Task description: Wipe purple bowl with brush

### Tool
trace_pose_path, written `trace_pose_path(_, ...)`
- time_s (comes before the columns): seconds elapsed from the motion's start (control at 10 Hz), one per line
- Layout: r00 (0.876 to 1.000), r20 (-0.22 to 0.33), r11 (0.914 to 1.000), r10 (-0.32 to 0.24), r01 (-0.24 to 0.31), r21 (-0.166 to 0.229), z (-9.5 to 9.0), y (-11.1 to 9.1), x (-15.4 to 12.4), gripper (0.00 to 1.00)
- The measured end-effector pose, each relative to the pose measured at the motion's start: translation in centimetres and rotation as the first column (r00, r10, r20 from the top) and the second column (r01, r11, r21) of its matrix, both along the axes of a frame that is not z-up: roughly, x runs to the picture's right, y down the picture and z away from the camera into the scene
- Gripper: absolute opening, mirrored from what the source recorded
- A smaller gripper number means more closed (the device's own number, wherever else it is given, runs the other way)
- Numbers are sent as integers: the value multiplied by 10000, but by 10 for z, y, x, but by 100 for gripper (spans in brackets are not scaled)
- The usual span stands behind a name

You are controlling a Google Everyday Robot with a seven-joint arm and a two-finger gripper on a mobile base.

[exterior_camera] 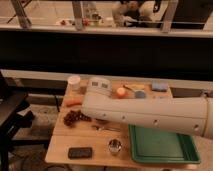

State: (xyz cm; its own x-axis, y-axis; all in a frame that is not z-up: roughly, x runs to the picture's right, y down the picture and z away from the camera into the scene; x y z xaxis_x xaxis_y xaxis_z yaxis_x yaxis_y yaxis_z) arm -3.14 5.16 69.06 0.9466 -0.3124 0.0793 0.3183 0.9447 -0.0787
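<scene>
Across the wooden table [60,145] in the camera view, the white arm [150,114] reached in from the right, its gripper [100,85] over the far middle, beside the white cup [74,82]. It was part open; whether it was carrying anything could not be told. The purple bowl could not be made out; it may have lain hidden under the arm. A yellowish tool [131,88], possibly the brush, lay near the orange [120,92]. By my reading, wiping had not begun, and everything was left to do.

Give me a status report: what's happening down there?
Gripper out of sight behind the arm. Purple bowl not visible. Arm stretched across table, covering its middle.
</scene>
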Motion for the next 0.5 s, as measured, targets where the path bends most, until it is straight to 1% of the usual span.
trace_pose_path(0.1,10000,-53,9999,78,-78,-71,0,5,12,63)
trace_pose_path(0.3,9999,-45,9997,137,-138,-185,0,10,30,43)
trace_pose_path(0.5,9999,-58,9995,126,-127,-293,-2,16,32,24)
